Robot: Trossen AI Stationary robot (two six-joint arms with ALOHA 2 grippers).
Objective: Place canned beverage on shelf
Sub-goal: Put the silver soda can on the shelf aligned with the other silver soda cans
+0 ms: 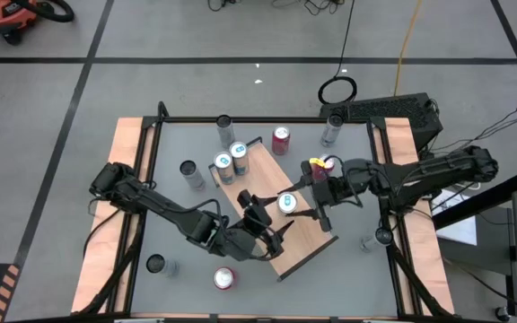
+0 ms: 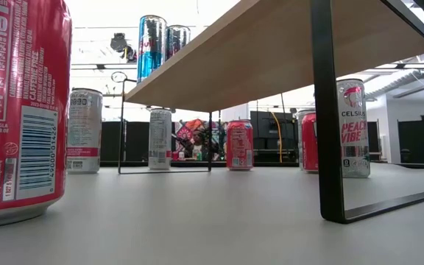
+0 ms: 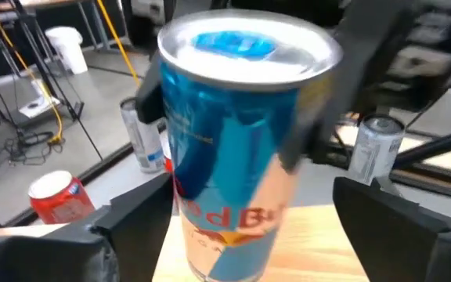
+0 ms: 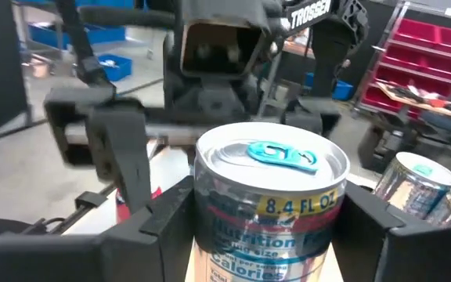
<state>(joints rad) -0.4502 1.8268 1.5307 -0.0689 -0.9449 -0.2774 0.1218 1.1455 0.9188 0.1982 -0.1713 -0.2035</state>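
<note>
The shelf [image 1: 308,240] is a light-brown board with a black rim, lying slantwise in the middle of the table; the low view shows its underside [image 2: 271,51]. A blue-and-silver can [image 1: 286,202] is held in the air above the board. My right gripper [image 1: 306,205] is shut on this can [image 4: 268,211]. My left gripper [image 1: 272,220] stands open on the opposite side, one finger [image 3: 131,231] on each side of the can [image 3: 241,141], without touching it. Two more blue-topped cans [image 1: 230,159] stand at the board's far end. My right gripper pinches the can's upper wall [image 4: 202,211] between its two fingers, just below the rim. The fingers come in level from the table's right side. The can is held upright in the air above the shelf board [image 3: 319,235].
Loose cans stand on the grey table around the shelf: a red one [image 1: 281,139] and silver ones [image 1: 333,130] at the far side, one [image 1: 189,173] at the left, a red one [image 1: 224,278] and a silver one [image 1: 162,265] near the front. The shelf's black leg [image 2: 326,110] stands by the low camera.
</note>
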